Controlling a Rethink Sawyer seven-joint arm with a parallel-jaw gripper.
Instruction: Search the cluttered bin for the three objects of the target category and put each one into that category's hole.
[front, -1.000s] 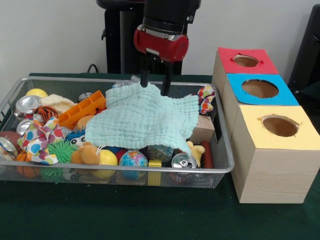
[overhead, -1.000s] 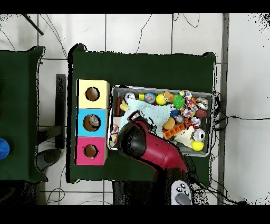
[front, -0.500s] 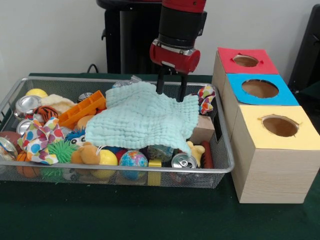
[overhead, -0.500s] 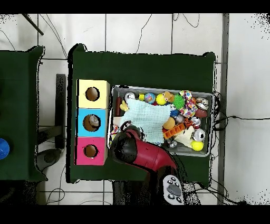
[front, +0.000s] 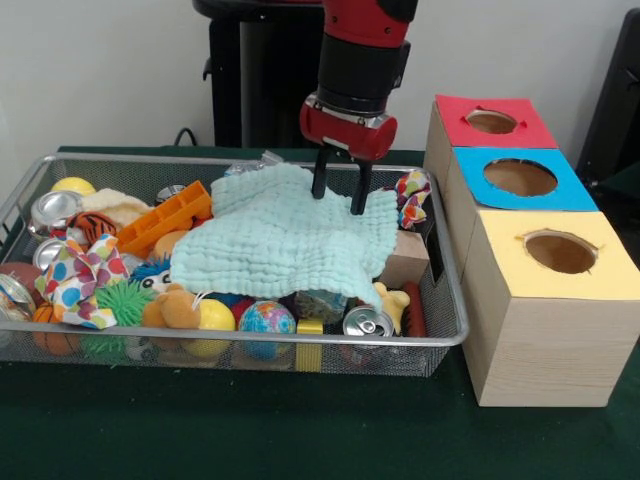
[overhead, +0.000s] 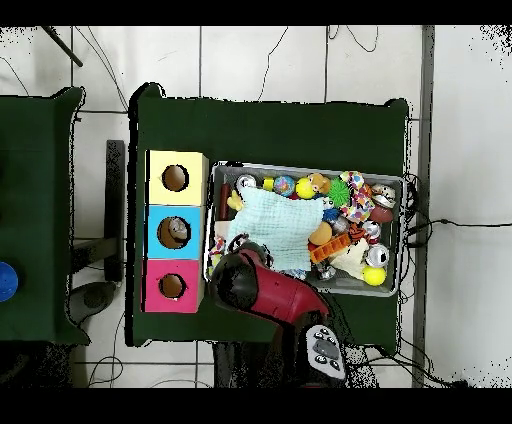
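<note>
Gripper: my gripper (front: 340, 197) is spread, empty, its tips at the cloth's (front: 285, 240) far edge.
Bundles: some plainly visible in the bin (front: 452, 330), beside and behind the cloth.
Hole: in the red box (front: 492, 121), beside the bin.
Handling: film looks light, crinkly and slippery; I'd pinch a thick fold.

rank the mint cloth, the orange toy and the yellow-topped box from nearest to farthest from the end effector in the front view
1. mint cloth: right under the end effector, mid-bin.
2. orange toy: toward the picture's left, in the bin.
3. yellow-topped box: outside the bin, lower right of the picture.
</note>
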